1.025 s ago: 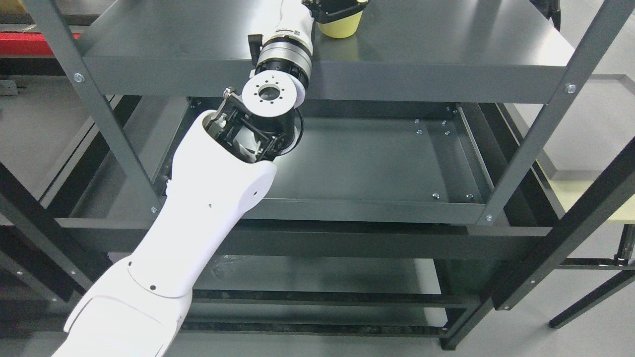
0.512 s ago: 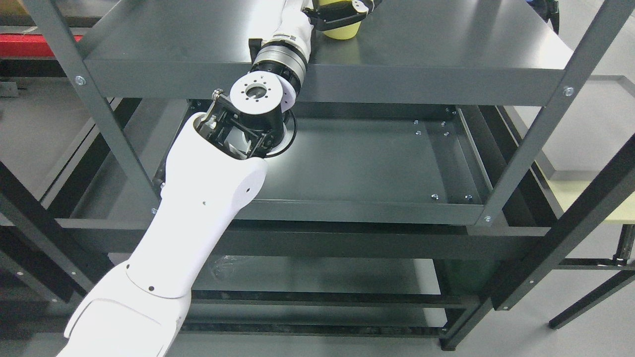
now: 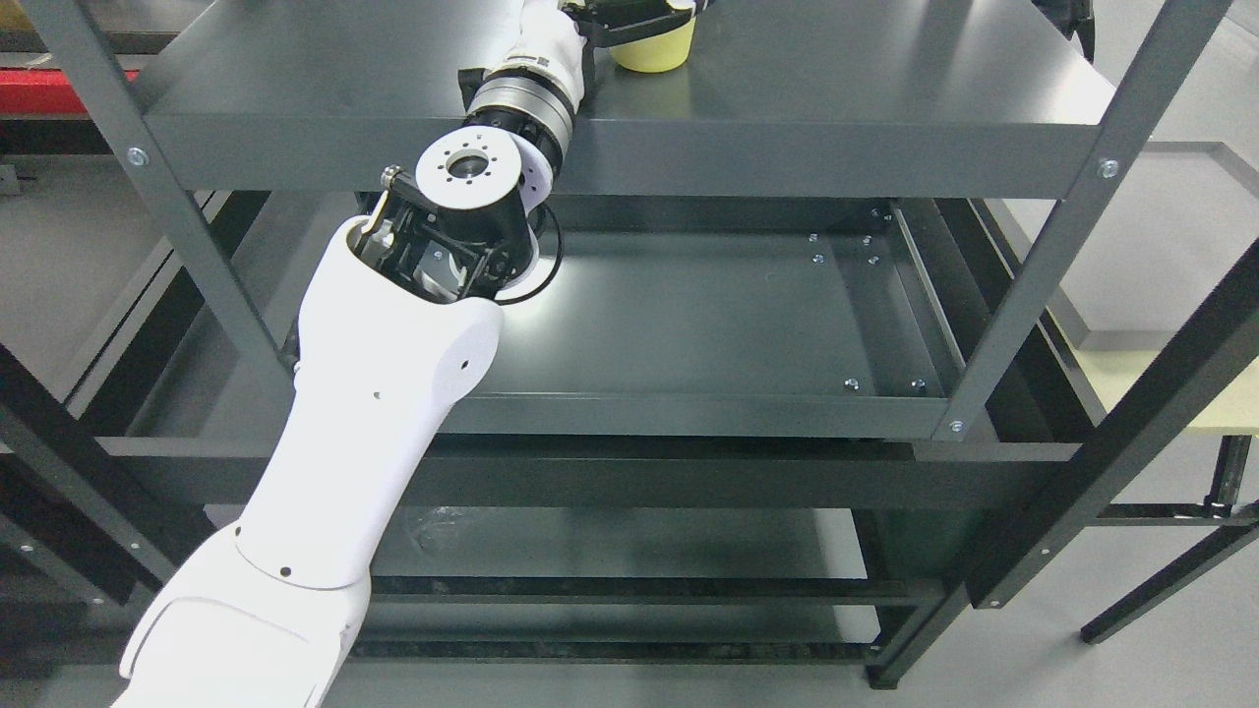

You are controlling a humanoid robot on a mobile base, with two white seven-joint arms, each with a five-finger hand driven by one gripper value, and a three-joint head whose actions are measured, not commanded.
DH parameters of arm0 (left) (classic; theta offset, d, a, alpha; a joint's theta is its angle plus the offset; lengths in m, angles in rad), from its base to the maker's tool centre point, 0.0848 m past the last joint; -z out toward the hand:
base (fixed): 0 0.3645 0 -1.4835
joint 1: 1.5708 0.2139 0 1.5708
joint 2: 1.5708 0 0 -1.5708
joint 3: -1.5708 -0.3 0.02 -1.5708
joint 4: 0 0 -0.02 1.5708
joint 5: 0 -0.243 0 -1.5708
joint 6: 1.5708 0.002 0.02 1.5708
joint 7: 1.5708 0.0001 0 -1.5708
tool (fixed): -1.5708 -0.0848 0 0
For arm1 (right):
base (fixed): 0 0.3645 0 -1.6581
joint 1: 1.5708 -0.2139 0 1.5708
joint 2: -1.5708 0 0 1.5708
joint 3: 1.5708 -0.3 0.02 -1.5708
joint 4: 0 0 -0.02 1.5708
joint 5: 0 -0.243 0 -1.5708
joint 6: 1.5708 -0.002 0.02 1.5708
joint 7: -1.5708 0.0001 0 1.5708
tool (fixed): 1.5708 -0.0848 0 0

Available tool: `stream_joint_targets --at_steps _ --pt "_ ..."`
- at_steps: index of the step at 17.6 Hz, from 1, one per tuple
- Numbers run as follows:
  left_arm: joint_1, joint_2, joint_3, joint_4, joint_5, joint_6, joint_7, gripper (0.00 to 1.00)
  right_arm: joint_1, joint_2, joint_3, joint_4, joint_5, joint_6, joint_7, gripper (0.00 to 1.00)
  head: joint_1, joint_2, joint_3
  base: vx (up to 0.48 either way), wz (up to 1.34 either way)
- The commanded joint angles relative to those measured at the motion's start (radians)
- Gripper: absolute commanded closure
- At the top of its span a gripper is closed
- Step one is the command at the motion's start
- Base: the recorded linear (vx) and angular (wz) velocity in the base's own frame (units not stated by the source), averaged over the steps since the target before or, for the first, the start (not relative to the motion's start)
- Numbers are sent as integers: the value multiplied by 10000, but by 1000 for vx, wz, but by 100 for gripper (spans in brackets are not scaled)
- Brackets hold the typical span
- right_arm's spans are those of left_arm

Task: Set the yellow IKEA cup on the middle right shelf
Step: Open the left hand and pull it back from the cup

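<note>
The yellow cup (image 3: 651, 54) is at the top edge of the head view, on or just above the dark top shelf (image 3: 836, 98); only its lower part shows. My left arm rises from the lower left, and my left hand (image 3: 629, 12) is at the picture's top edge, its black fingers (image 3: 615, 20) open around the cup's upper part. Most of the hand is cut off by the frame. The middle shelf (image 3: 708, 315) lies below, partly behind my elbow (image 3: 462, 197). The right arm does not show.
Grey metal uprights (image 3: 1033, 285) frame the rack at the front left and front right. A lower shelf (image 3: 610, 541) sits beneath the middle one. A pale yellow table surface (image 3: 1161, 393) stands to the right of the rack, and a red strip (image 3: 49, 93) lies far left.
The whole picture has shifted a little left, so the camera moved. My left elbow and forearm have swung further left and up; the cup stays at about the same spot on the top shelf.
</note>
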Motion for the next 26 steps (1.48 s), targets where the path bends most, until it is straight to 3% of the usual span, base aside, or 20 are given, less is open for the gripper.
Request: stream_joint_targets --at_steps 1,13,21,26 --pt "-205 599 1061 -562 5 -198 -331 9 136 -175 169 0 -245 8 8 1 0 0 0 -2 -16" --pt "-267 829 1629 -1497 127 -228 -1557 9 136 -175 169 0 -245 8 8 1 0 0 0 1 10" --pt "-114 2025 1736 -2356 265 -228 -4286 6 136 -175 169 0 -245 8 8 1 0 0 0 0 0" --pt "56 2793 1797 -2633 495 -426 -7306 3 136 -175 169 0 -245 8 8 1 0 0 0 0 0"
